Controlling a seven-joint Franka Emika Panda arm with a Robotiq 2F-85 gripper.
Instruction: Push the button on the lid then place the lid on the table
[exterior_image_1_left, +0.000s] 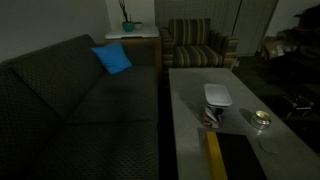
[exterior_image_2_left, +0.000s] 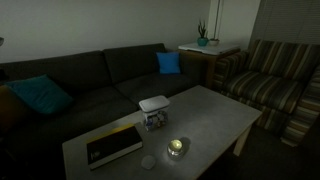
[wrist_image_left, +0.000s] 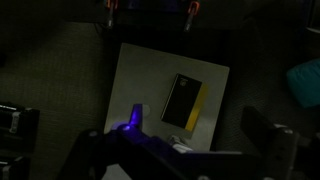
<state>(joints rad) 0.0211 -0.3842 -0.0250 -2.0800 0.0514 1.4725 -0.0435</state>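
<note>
Gripper (wrist_image_left: 142, 128), jaws apart, hangs high over the table (wrist_image_left: 150, 78); the lid (exterior_image_1_left: 217, 95) sits atop a container (exterior_image_1_left: 212, 116), right of centre in an exterior view. Best descend squarely and press the button straight down, not tipping the container.

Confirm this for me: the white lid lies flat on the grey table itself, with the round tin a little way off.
One thing is wrong. In an exterior view the white lid rests on top of the patterned container, not on the grey table itself. The round tin does stand a little way off.
</note>
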